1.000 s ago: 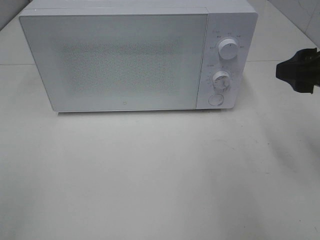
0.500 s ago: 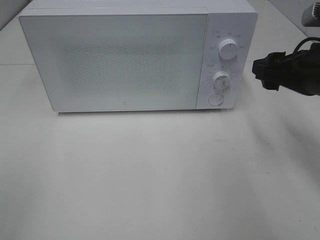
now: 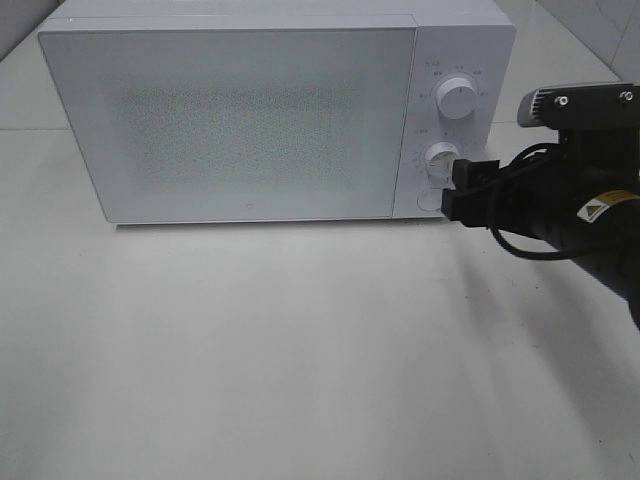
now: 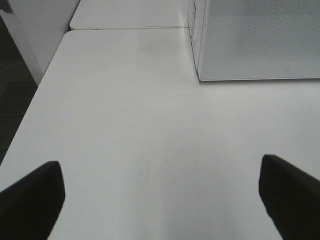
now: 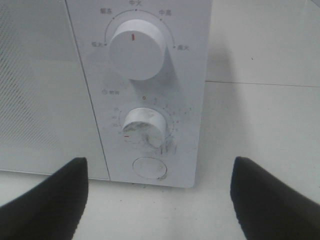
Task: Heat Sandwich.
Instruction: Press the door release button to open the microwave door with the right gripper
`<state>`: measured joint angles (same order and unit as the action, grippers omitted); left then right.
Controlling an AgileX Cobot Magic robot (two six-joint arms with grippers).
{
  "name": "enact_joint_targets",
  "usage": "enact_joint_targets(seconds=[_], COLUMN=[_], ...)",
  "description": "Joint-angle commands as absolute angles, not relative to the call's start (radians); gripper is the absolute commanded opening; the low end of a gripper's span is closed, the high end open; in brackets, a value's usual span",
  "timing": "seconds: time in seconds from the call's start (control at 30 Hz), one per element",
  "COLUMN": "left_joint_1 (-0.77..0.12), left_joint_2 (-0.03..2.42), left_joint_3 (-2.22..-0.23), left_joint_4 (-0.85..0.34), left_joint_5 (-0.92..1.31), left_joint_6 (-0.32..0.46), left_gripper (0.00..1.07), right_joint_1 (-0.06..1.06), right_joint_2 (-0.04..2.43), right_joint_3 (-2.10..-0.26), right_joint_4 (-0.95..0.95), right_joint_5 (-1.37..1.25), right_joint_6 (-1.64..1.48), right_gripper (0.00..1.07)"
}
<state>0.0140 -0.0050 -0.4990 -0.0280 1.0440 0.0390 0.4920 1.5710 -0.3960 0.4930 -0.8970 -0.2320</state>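
The right gripper (image 3: 458, 187), black jaws spread wide and empty, faces the round lower knob (image 3: 441, 160) on the white microwave (image 3: 240, 120).

The speckled door (image 3: 230, 120) of the microwave (image 3: 470, 40) hides its inside. Seen from above, the right hand (image 3: 458, 188) covers the edge of the round button (image 3: 428, 201). Its arm (image 3: 590, 220) runs out of view.

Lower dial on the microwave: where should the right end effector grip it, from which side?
Grip the lower dial by its round rim, pinching across opposite sides and coming straight at the microwave front panel. It is a short cylinder standing proud of a flat face. The open right end effector faces it, seemingly a touch low, nearer the round button.
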Motion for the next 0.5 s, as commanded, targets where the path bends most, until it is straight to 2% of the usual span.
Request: enact_joint_targets(seconds=[0.03,0.5], left_joint_1=[0.014,0.014], left_joint_2=[-0.030,-0.030], left_joint_3=[-0.496,-0.496], left_joint_4=[-0.034,-0.034], left_joint_5=[1.036,1.036], left_joint_6=[0.039,0.039], left_gripper=[1.00,1.00], right_joint_1=[0.565,0.668], right_joint_2=[1.628,1.747], right_joint_3=[-0.396,-0.396], right_joint_4=[0.568,0.645], right_joint_5=[-0.969,-1.038], right_joint_6=[-0.245,-0.188], right_gripper=[0.76,0.76])
